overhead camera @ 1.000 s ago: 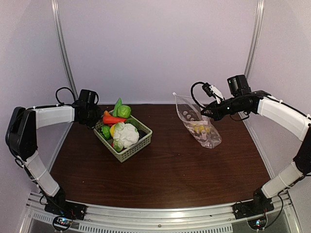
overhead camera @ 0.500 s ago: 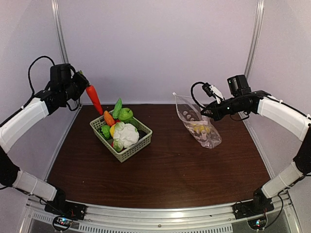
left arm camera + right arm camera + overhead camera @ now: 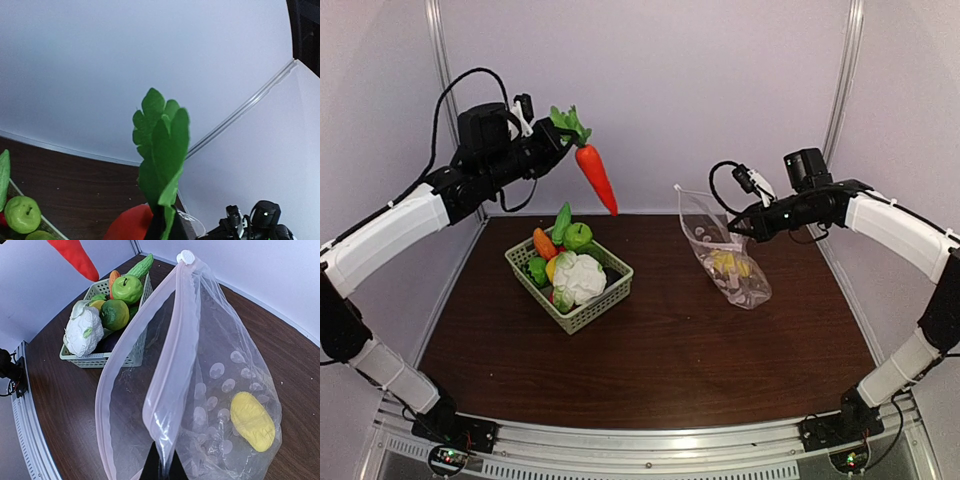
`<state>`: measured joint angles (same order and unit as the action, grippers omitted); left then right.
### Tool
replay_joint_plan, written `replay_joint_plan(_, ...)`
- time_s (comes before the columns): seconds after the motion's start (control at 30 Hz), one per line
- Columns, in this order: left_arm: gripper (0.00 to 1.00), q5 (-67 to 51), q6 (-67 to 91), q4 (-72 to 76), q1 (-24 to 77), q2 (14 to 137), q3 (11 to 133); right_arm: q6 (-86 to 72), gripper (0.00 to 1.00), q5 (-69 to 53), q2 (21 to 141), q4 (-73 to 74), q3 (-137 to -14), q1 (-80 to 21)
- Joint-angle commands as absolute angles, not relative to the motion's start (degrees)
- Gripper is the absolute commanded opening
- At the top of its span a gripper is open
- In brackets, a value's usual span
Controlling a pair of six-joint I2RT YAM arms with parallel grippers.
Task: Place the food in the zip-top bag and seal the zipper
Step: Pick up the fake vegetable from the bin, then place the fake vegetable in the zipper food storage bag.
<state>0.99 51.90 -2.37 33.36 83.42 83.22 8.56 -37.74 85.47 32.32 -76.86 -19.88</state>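
The toy carrot (image 3: 595,175) is gripped by its leaves in the clenched left gripper (image 3: 545,143), upper left, clear above the basket (image 3: 592,308). Right of centre, the zip-top bag (image 3: 728,265) is pinched at its gaping zipper (image 3: 175,340) edge by the right gripper (image 3: 737,229). Bare table (image 3: 670,350) is left between.

The brown table (image 3: 700,360) bears a green basket (image 3: 592,311) and the zip-top bag (image 3: 738,278).
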Motion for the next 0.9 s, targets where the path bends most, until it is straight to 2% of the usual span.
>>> replay_joint_plan(0.0, 0.0, -6.55, 50.22, 8.42, 37.71, 88.24, 88.56, 7.11, 0.0, -40.13, 86.63, 33.17, -79.37, -19.91)
replay_joint_plan(0.43, 0.0, -7.36, 55.1, 14.31, 45.19, 103.61, 100.33, 6.25, 0.0, -41.48, 85.75, 33.0, -79.55, -19.9)
replay_joint_plan(0.87, 0.0, -8.65, 60.05, 14.84, 46.85, 107.7, 106.26, 5.93, 0.0, -40.24, 86.49, 32.74, -79.37, -19.95)
